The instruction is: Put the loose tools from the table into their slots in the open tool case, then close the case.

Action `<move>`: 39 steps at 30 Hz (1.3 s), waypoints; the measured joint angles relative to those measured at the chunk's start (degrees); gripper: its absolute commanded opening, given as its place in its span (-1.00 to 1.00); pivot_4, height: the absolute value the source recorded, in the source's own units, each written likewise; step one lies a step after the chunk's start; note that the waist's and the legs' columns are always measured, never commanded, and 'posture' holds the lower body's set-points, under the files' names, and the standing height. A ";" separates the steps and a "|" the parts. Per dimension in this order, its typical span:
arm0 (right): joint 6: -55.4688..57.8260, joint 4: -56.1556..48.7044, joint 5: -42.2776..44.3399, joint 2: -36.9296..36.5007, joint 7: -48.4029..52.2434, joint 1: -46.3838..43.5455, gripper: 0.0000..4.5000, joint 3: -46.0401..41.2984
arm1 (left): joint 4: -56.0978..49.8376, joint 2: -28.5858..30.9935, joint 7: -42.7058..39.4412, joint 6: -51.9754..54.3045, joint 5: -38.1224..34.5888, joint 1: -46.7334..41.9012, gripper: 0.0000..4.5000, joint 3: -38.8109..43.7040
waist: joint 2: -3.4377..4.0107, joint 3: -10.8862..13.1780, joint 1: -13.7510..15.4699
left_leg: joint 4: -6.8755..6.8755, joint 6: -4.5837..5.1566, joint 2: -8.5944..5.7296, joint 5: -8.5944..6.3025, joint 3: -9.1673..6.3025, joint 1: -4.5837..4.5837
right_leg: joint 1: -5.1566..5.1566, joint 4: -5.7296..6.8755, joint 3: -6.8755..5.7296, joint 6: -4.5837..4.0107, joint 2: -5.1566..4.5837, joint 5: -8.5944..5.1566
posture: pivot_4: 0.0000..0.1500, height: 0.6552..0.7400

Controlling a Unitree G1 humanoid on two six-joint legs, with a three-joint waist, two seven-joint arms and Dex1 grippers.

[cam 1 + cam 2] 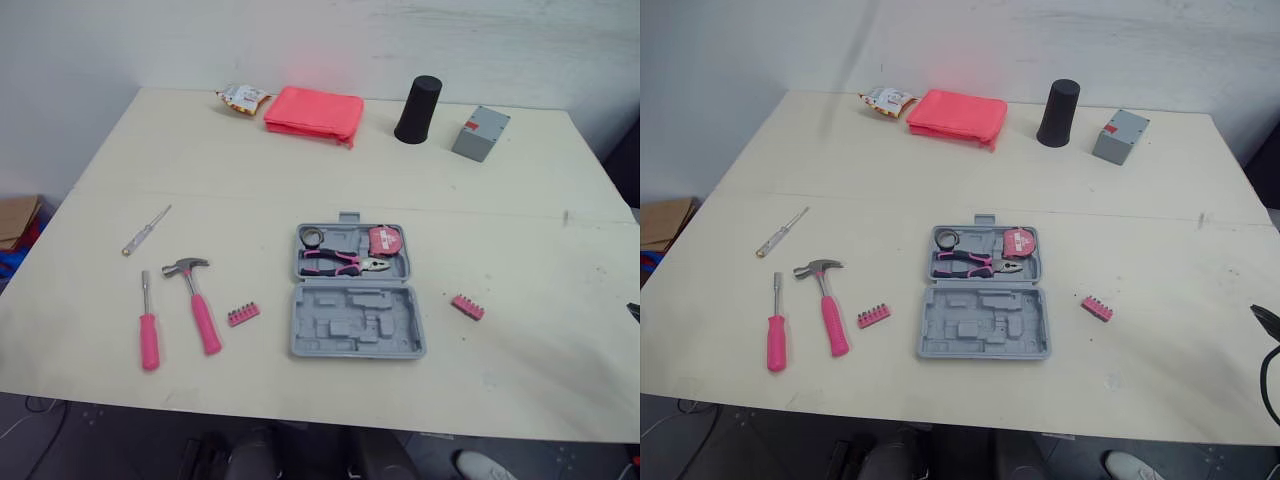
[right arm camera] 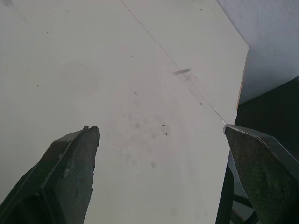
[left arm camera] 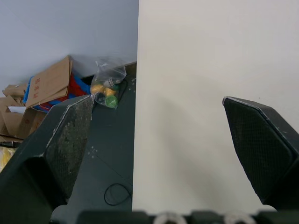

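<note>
You had your left gripper (image 3: 157,100) spread wide and holding nothing. Its fingers (image 3: 70,135) straddled the edge of the table (image 3: 201,70), one over the pale top and the other over the dark floor (image 3: 110,158), where cardboard (image 3: 49,84) and a clear bag (image 3: 108,86) lay by the wall. Your right gripper (image 2: 160,128) was opened just as wide, also empty, above bare tabletop close to a corner.

The case (image 1: 357,295) lay open near the middle of the table, toward your side. It was grey, with both halves flat and facing up. The far half held pink-handled pliers (image 1: 345,262), with a pink tape measure (image 1: 383,240) just behind them to the right and a small dark ring (image 1: 312,237) in the left corner. The near half showed only its moulded slots.

The loose tools lay on either side of it. To your left, a bit strip (image 1: 243,315) sat near the case. Beyond it lay the hammer (image 1: 198,300), with its pink handle toward you and its head away. Next came the screwdriver (image 1: 148,325), pink grip near you and shaft pointing away. A slim tester (image 1: 146,230) lay at a slant further back. To your right, a second bit strip (image 1: 467,306) lay near the case, apart from it.

Along the far edge stood a snack packet (image 1: 243,98), a pink pouch (image 1: 314,113), a black cup (image 1: 418,109) and a grey box (image 1: 480,133).
</note>
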 measured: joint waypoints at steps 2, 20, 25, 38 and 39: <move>0.19 -0.02 0.27 0.05 0.36 -0.11 1.00 0.00 | -0.49 -0.15 -0.40 0.18 -0.25 -0.10 0.99 0.01 | 0.00 0.00 -0.01 | 0.00 0.00 0.00 0.00 0.00 0.00 | 0.00 0.00 0.00 0.00 0.00 0.00 | 1.00 1.00; 23.60 -33.13 7.58 8.77 8.95 -11.57 0.07 22.81 | -70.38 -18.25 -2.95 37.02 -6.80 -9.45 0.15 -30.31 | 0.03 0.01 0.87 | 0.26 -0.04 -0.01 0.17 -0.01 -0.12 | 0.04 0.04 0.21 0.23 0.23 0.03 | 1.00 1.00; 21.85 -28.96 -1.19 11.17 6.80 -18.84 -1.00 31.27 | -68.69 -25.74 -0.05 40.74 0.35 -19.00 -0.91 -41.35 | 0.03 0.02 1.62 | 0.38 -0.18 -0.01 0.25 0.16 -0.14 | -0.04 0.05 0.39 0.28 0.31 0.03 | 1.00 1.00; 20.20 -23.81 -10.36 17.29 4.47 -26.31 -1.00 40.03 | -67.83 -31.91 2.49 49.30 6.64 -22.69 -0.98 -49.14 | 0.04 0.02 1.92 | 0.73 -0.17 0.12 0.17 0.36 -0.15 | -0.02 0.13 0.64 0.35 0.39 -0.01 | 1.00 1.00; 20.22 -24.12 -10.53 17.74 4.29 -26.33 -1.00 40.11 | -67.82 -32.60 2.84 49.68 6.94 -22.80 -0.98 -49.43 | 0.04 0.02 1.98 | 0.75 -0.16 0.12 0.16 0.36 -0.15 | -0.02 0.13 0.63 0.35 0.39 -0.01 | 1.00 1.00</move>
